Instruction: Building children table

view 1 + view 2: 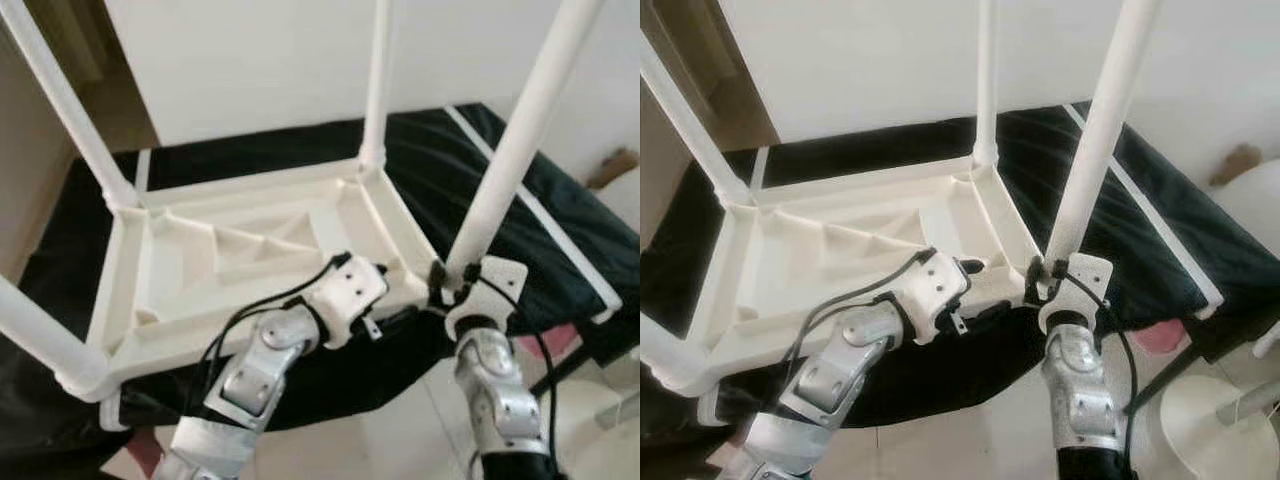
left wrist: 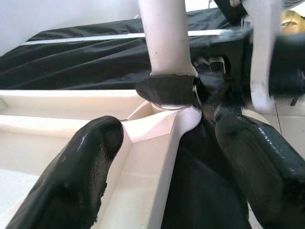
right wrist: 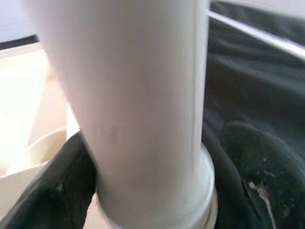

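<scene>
The white plastic children's table (image 1: 130,250) lies upside down on a black cloth (image 1: 440,160), its legs pointing up. My right gripper (image 1: 441,276) is shut on the near right leg (image 1: 510,150) just above its socket. In the right wrist view the leg (image 3: 143,109) stands between both black fingers (image 3: 259,162). My left gripper (image 2: 167,143) is open and straddles the table's rim (image 2: 159,171) by that same corner. One finger (image 2: 71,186) is inside the tabletop's hollow, the other outside over the cloth.
Three more white legs stand up: far right (image 1: 377,90), far left (image 1: 65,100) and near left (image 1: 35,335). A white wall is behind. Pale floor tiles, a pink object (image 1: 1160,338) and a round white thing (image 1: 1210,430) lie at the right front.
</scene>
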You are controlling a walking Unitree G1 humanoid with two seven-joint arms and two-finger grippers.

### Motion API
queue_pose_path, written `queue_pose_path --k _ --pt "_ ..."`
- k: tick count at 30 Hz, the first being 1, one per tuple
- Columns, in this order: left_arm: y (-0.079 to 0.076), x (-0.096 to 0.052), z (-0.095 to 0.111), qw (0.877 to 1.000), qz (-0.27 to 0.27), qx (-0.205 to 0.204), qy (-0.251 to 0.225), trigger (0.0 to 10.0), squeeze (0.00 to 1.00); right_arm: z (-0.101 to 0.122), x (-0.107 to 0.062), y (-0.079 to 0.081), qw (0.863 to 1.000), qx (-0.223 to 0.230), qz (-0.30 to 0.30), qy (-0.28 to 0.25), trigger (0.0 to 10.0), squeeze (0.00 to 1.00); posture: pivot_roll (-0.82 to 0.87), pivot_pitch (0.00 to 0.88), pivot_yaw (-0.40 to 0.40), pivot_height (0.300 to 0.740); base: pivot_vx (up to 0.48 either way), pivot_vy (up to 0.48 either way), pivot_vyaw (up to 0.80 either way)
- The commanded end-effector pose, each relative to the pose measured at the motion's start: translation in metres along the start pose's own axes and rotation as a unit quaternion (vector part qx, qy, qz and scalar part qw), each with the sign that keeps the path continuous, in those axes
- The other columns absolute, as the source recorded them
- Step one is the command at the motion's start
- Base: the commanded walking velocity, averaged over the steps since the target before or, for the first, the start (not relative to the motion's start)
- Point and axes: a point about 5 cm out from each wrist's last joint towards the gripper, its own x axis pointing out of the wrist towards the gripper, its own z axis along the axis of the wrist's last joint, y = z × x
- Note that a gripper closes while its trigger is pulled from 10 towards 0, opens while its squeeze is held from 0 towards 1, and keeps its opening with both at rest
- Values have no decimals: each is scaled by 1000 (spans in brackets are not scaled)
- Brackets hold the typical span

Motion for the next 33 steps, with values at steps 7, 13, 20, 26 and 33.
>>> queue_pose_path --k 7,13,20,26,33 --pt "5 1 0 1000 4 3 4 10000 0 4 10 -3 996 -19 90 5 10000 0 -65 0 66 740 0 0 0" --pt "4 -1 1 1000 2 0 1 10000 0 14 18 3 979 -50 197 1 10000 0 -45 0 52 740 0 0 0" --pt "-5 -3 -2 999 -34 -17 10 10000 0 19 30 7 959 -84 269 -1 10000 0 -31 0 52 740 0 0 0" --pt "-5 -5 -3 999 -42 -20 14 10000 0 22 38 12 950 -102 296 -3 10000 0 -22 0 54 740 0 0 0" --pt "4 0 -19 997 8 -51 52 10000 0 19 43 7 946 -112 304 6 0 0 -19 0 51 740 0 0 0"
